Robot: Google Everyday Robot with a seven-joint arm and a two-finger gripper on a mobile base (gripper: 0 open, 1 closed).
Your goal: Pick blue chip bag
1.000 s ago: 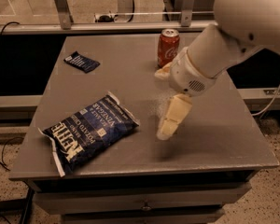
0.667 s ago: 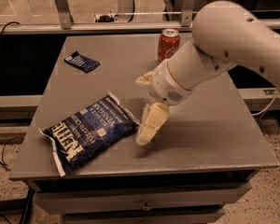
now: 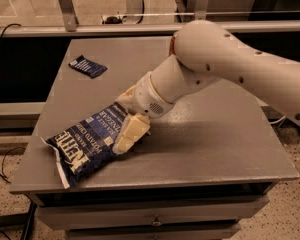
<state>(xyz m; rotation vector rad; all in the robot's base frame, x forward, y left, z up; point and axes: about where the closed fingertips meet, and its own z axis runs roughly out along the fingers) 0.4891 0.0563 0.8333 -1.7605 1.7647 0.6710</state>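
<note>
Here, pincer (image 3: 126, 114) (one) over one blue chip bag (image 3: 84, 145).

Gripper (image 3: 128, 115) over blue chip bag (image 3: 85, 144) end; small blue packet (image 3: 88, 66) well apart, far corner; tabletop (image 3: 215, 149) front free

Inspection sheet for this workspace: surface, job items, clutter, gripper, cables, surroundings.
Surface: grey table, drawer front below.
Job's things: blue chip bag lying flat at front left, near the edge.
Clutter: small blue packet back left; red can almost hidden behind the arm.
Gripper: gripper at the bag's right end, fingers apart astride it.
Cables: black cable at far left.
Surroundings: metal rail behind the table.
</note>
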